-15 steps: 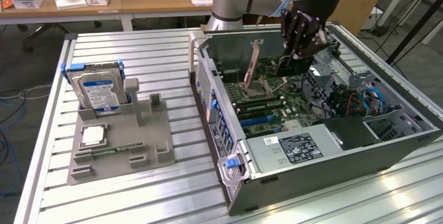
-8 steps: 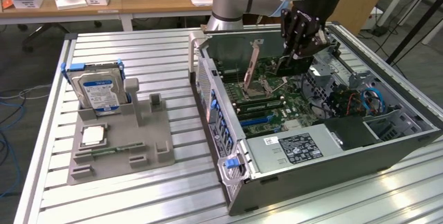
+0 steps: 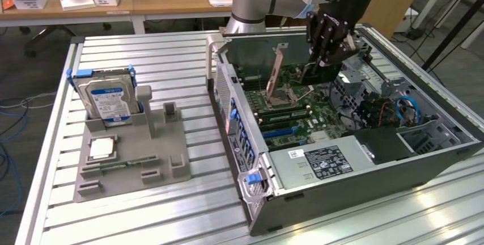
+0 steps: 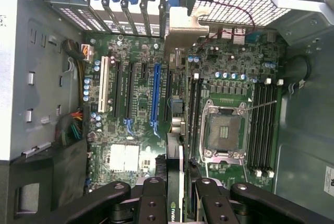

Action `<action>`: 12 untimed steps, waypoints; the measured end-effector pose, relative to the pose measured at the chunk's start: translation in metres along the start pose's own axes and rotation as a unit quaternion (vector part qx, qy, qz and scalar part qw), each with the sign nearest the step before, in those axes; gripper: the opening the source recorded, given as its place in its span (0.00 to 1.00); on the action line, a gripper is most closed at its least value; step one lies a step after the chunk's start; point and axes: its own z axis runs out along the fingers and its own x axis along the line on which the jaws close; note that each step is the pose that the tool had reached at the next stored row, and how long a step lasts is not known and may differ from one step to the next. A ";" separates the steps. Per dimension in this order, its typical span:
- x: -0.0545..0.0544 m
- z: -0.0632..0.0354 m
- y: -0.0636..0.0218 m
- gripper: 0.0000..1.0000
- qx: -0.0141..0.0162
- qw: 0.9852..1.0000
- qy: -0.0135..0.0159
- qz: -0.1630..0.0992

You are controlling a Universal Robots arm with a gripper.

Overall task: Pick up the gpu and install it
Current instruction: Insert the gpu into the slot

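1. The claw [image 3: 321, 63], upper right of the exterior view, is clamped on the thin black rectangular gpu card [image 4: 176, 182], held edge-down so it can meet a slot.
2. The gpu hangs inside the open grey metal computer case [image 3: 318, 199], over its green motherboard [image 4: 141, 83].
3. At centre left, the blue-labelled silver hard drive [image 3: 108, 100] stands in a grey holder on the slatted worktop [image 3: 174, 58].

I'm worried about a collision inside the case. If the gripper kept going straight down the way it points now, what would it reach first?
Probably the green motherboard: the gripper is shut on the thin black gpu card, held edge-on above the board near its blue slot. Depth is unclear.
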 end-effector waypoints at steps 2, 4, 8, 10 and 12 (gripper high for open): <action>0.000 0.0021 0.0000 0.26 0.000 1.000 0.000 0.000; 0.000 0.0046 -0.0001 0.26 0.000 1.000 0.000 0.000; 0.000 0.0089 -0.0002 0.26 0.000 1.000 0.000 0.000; 0.000 0.0103 -0.0002 0.26 0.000 1.000 0.001 0.000; 0.000 0.0108 -0.0002 0.26 0.000 1.000 0.001 0.000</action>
